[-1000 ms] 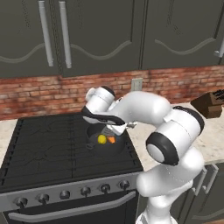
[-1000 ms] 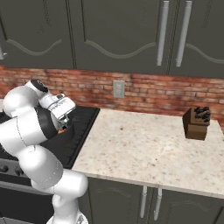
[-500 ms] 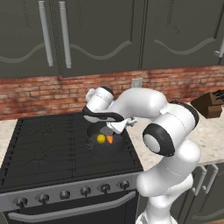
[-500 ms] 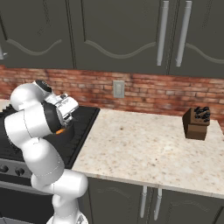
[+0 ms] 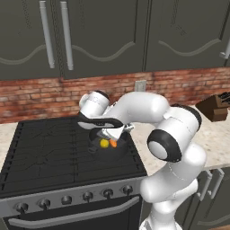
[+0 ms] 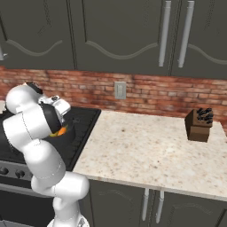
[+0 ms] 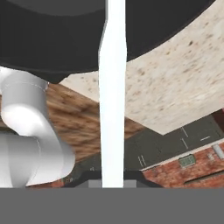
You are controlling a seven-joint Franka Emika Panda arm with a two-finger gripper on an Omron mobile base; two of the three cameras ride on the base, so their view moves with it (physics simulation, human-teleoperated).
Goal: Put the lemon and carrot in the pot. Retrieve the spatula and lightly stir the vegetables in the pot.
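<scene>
Elbow swung higher; spatula (image 7: 113, 96) head seemingly hidden inside pot (image 5: 106, 150).

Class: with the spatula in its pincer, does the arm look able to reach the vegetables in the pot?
Probably yes: the pincer holds the spatula right above the pot, where lemon and carrot lie uncovered.

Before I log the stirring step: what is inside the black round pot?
In the black round pot lie the small yellow lemon and the orange carrot, side by side. The white arm's hand above covers the rest, including any spatula head.
</scene>
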